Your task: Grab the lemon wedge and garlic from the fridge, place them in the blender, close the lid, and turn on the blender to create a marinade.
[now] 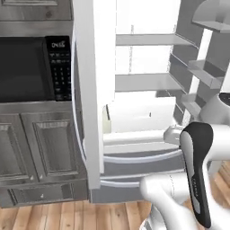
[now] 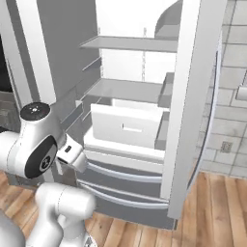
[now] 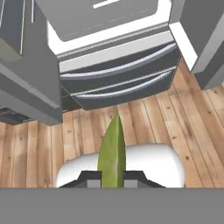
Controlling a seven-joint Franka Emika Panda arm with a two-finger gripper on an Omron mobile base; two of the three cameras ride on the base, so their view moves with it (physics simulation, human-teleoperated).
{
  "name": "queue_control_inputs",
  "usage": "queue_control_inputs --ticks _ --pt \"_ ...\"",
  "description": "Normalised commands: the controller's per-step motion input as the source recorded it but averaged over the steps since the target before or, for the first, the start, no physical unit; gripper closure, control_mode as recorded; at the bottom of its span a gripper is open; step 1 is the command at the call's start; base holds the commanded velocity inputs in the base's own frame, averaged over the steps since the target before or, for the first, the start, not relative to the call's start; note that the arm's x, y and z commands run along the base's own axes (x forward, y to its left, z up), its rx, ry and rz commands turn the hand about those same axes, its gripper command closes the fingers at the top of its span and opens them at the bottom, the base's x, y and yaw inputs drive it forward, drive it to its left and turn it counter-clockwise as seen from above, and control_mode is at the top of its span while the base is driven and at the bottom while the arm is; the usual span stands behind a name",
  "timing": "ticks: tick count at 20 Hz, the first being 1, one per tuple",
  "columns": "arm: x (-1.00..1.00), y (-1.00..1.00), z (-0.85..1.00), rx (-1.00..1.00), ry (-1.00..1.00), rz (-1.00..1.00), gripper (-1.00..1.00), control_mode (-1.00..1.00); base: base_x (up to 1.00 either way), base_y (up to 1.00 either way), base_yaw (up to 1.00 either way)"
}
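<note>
In the hand view my gripper (image 3: 112, 178) is shut on the lemon wedge (image 3: 113, 151), a yellow-green sliver that stands up between the two finger tips. Wedge and gripper hang over the wooden floor, in front of the fridge's lower drawers (image 3: 118, 74). The fridge (image 1: 143, 83) stands open, both white doors swung out, with pale shelves and a white drawer (image 2: 126, 126) inside. Garlic, blender and lid are out of view.
A black microwave (image 1: 27, 67) with a keypad sits left of the fridge, above grey cabinet doors (image 1: 45, 143). The left fridge door (image 1: 90, 90) and right fridge door (image 2: 190, 96) stick out towards me. A tiled wall (image 2: 231, 96) is at the right. Wooden floor (image 3: 39, 144) lies below.
</note>
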Motion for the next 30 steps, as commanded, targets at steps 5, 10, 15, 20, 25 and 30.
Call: queue_control_inputs --ticks 5,10,15,20,25,30 --pt "0.00 0.00 0.00 0.00 0.00 0.00 1.00 1.00 -1.00 0.00 0.32" --pt "0.00 0.00 0.00 0.00 0.00 0.00 1.00 1.00 -1.00 0.00 0.34" --pt "0.00 0.00 0.00 0.00 0.00 0.00 1.00 1.00 -1.00 0.00 0.38" --pt "0.00 0.00 0.00 0.00 0.00 0.00 1.00 1.00 -1.00 0.00 0.46" --pt "0.00 0.00 0.00 0.00 0.00 0.00 1.00 1.00 -1.00 0.00 0.53" --pt "0.00 0.00 0.00 0.00 0.00 0.00 1.00 1.00 -1.00 0.00 0.54"
